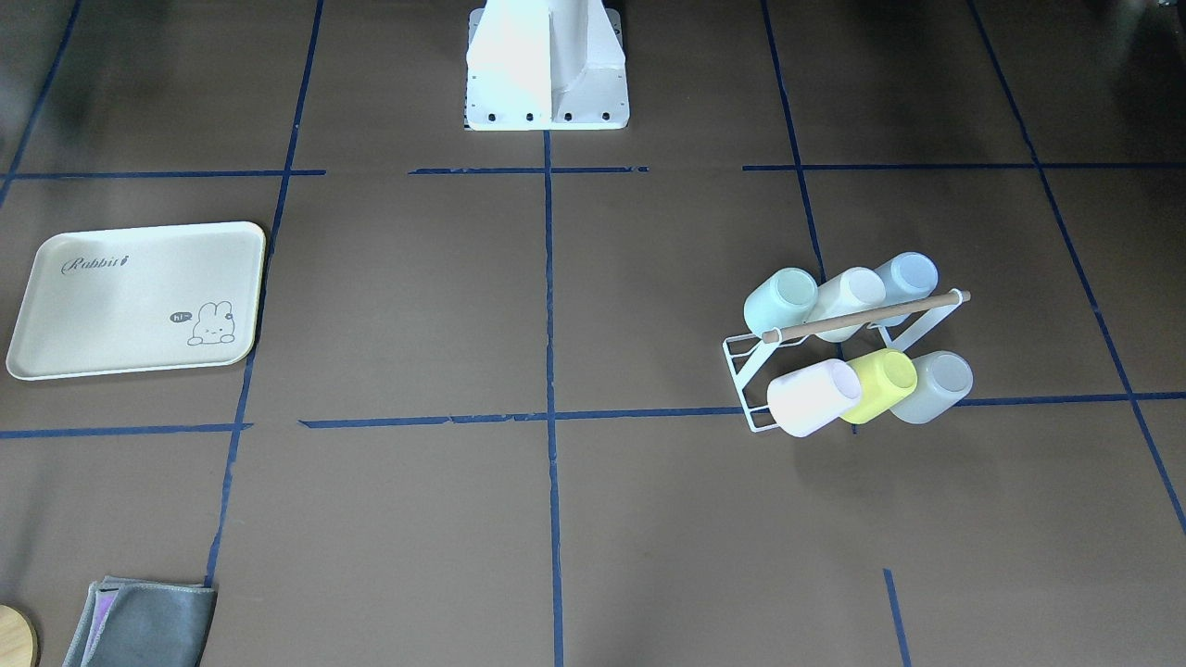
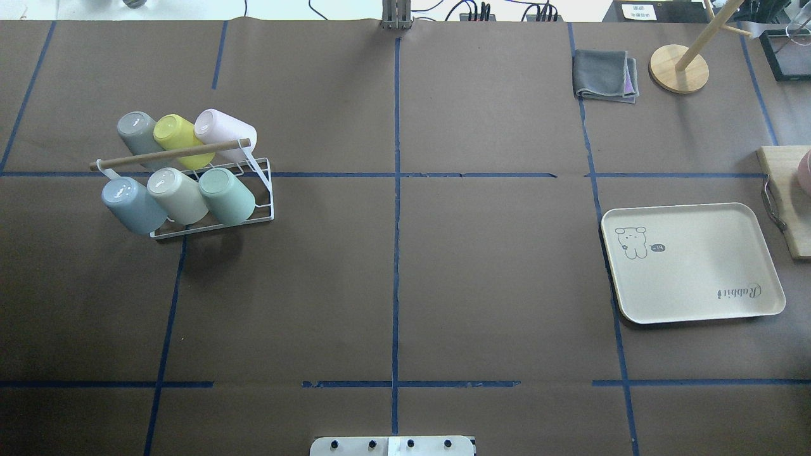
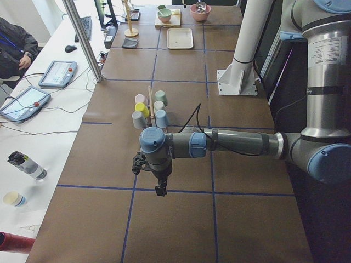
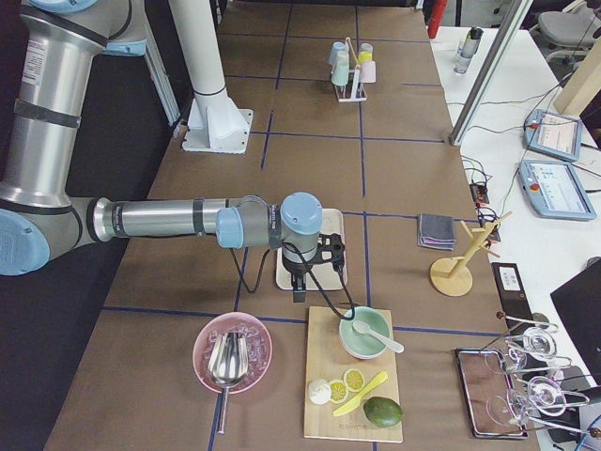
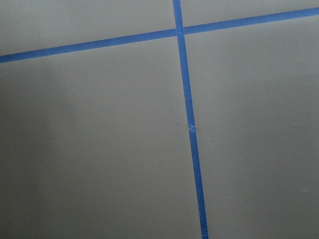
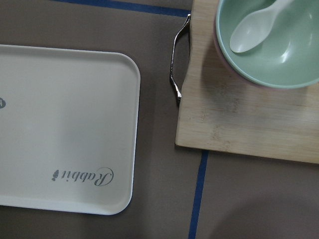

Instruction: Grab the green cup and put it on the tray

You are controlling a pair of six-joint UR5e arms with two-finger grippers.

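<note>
Cups hang tilted, mouths down, on a white wire rack (image 2: pixel 190 151) toward the left end of the counter (image 2: pixel 475 285), a draining pose. The green cup (image 2: pixel 227 196) sits at the inner end of the row nearer the robot, just beside a cream cup (image 2: pixel 176 195), so it would probably have to slide off along its prong. The tray (image 2: pixel 697 253) lies flat, well apart toward the right end, as a landing spot. The left tool (image 3: pixel 160 189) hangs over taped counter beyond the rack, nearer the left edge. The right tool (image 4: pixel 299 291) hangs above the tray's outer rim, beside a bamboo board (image 6: pixel 239 119). Whether either tool is open, I cannot tell.
</note>
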